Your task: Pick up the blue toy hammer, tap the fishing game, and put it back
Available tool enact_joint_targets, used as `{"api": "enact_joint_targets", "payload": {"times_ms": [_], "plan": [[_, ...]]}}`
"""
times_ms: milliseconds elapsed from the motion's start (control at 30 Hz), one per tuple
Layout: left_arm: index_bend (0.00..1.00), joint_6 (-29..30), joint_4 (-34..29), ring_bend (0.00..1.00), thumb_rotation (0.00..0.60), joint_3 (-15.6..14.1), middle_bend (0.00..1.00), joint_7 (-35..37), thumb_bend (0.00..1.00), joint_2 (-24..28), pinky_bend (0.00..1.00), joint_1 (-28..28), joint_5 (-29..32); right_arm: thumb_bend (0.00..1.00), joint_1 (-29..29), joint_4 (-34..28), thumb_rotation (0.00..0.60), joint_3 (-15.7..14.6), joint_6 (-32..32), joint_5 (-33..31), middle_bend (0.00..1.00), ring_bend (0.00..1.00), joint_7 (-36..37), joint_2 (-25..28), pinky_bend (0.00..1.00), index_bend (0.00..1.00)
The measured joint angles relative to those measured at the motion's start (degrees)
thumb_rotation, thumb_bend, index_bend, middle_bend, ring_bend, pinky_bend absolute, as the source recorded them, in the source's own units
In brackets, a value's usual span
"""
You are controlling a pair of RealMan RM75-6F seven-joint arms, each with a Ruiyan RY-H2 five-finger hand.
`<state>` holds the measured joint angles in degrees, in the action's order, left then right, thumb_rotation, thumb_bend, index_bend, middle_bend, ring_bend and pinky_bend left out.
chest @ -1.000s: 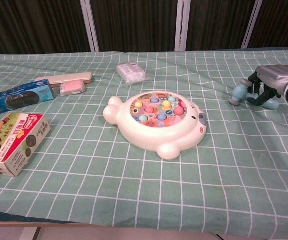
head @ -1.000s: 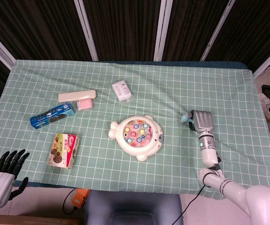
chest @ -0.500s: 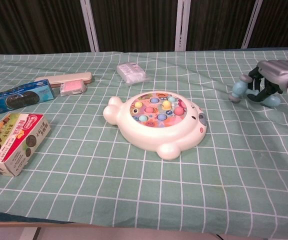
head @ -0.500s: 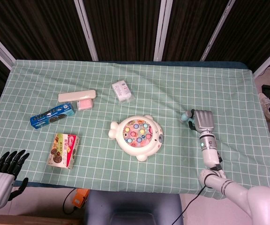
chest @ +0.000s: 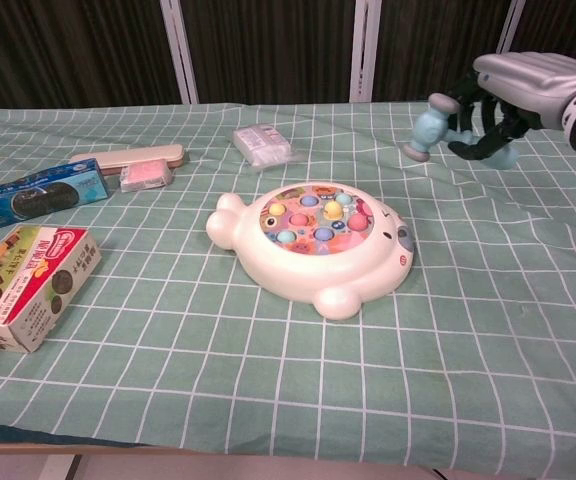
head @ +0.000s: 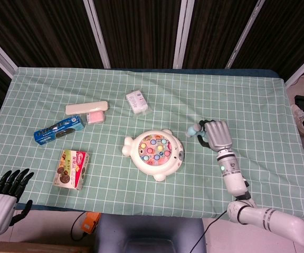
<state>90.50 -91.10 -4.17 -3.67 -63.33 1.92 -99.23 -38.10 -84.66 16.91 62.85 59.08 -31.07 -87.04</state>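
Note:
My right hand (head: 217, 135) (chest: 513, 90) grips the blue toy hammer (chest: 438, 126) and holds it in the air, right of and above the fishing game. The hammer's pale blue head (head: 194, 129) sticks out to the left of the hand, pointing toward the game. The white fish-shaped fishing game (head: 155, 149) (chest: 316, 240) lies at the middle of the green checked table, its round top filled with coloured round knobs. My left hand (head: 5, 197) hangs off the table's front left corner, fingers spread, holding nothing.
A cookie box (head: 72, 168) (chest: 23, 285) and a blue biscuit pack (head: 59, 130) (chest: 33, 196) lie at the left. Behind them are a beige case (head: 86, 107) with a pink item (head: 94, 117), and a small clear packet (head: 138, 102) (chest: 263, 145) at the back.
My right hand has lifted the hammer off the table and carried it left, toward the fishing game. The left hand has stayed still.

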Motion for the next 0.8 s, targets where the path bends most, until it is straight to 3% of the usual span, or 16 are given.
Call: {"api": "enact_joint_targets", "payload": {"times_ms": [167, 367, 567, 800], "plan": [[0.0, 0.5, 0.2, 0.0, 0.6, 0.0, 0.06, 1.4, 0.41, 0.4, 0.02, -0.1, -0.1, 0.57, -1.3, -13.1, 0.6, -1.1, 2.7, -0.4, 0.65, 0.76, -13.0, 2.4, 0.79, 0.93], [0.0, 1.5, 0.8, 0.0, 0.6, -0.3, 0.06, 3.0, 0.41, 0.9, 0.02, -0.4, -0.7, 0.57, -4.9, -20.4, 0.6, -1.9, 6.4, -6.8, 0.65, 0.76, -30.0, 2.1, 0.79, 0.93], [0.0, 1.7, 1.1, 0.0, 0.6, -0.4, 0.06, 3.7, 0.41, 1.1, 0.02, -0.5, -0.8, 0.57, -8.7, -22.6, 0.6, -2.4, 10.4, -16.4, 0.65, 0.76, -39.3, 0.9, 0.79, 0.93], [0.0, 1.0, 0.9, 0.0, 0.6, -0.2, 0.06, 3.3, 0.41, 1.0, 0.02, -0.3, -0.4, 0.57, -11.9, -21.2, 0.6, -3.5, 13.0, -20.0, 0.65, 0.76, -42.7, -0.5, 0.79, 0.93]]}}
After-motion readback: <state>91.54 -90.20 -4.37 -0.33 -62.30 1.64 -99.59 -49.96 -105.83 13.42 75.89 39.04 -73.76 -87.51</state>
